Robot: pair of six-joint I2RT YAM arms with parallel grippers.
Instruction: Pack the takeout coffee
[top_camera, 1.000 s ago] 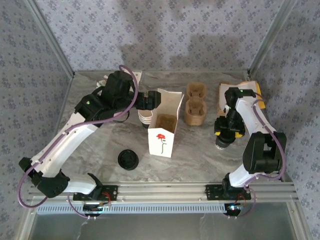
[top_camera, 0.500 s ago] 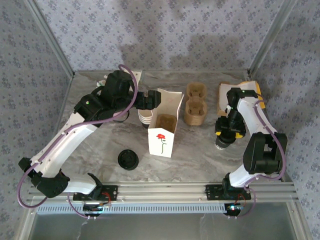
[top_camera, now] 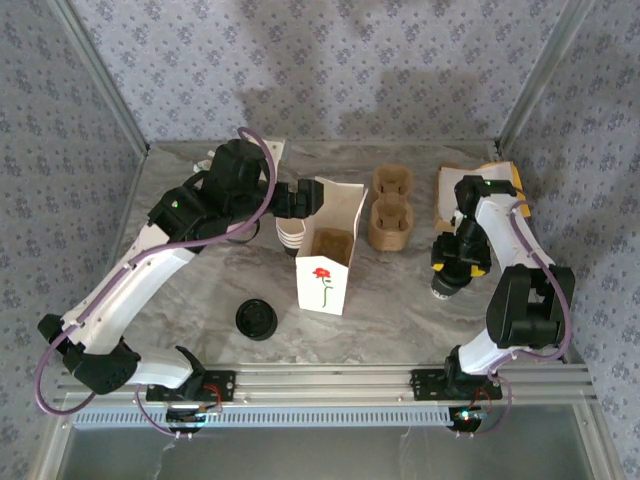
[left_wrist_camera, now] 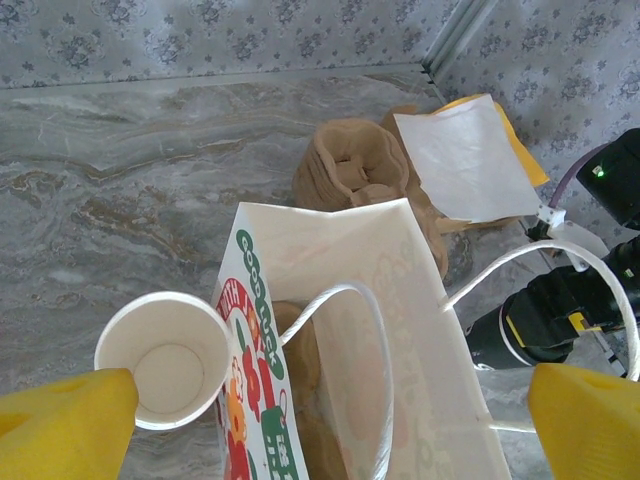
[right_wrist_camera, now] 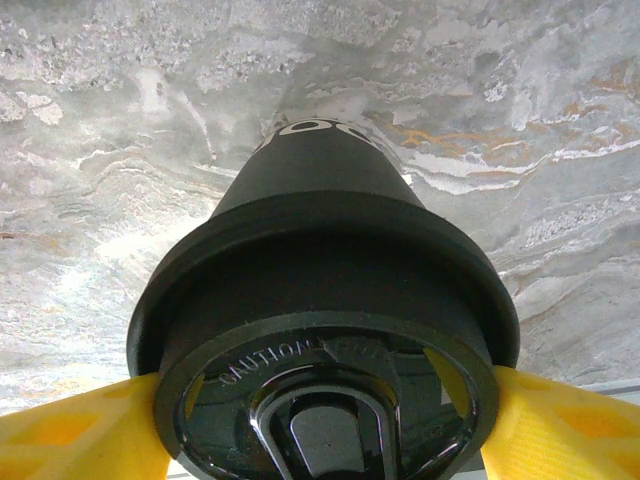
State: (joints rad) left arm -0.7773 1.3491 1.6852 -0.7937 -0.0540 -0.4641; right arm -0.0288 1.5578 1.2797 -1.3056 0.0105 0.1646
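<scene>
Spare lid: black, flat on the table, nearest the arm bases, left of the bag.
Coffee cup: upright on the table at the right, black lid on, well apart from the bag.
Right gripper: points down over the coffee cup. Its yellow fingers sit on either side of the lid, right at its rim; whether they press on it cannot be told.
Bag: white paper with a red rose, upright and open mid-table, something brown inside.
Cup stack: lidless, just beside the bag's left side.
Left gripper: above the bag's rim and the cup stack, fingers spread wide, holding nothing.
Carrier: brown, beyond the bag.
Papers: white and yellow, at the far right.
</scene>
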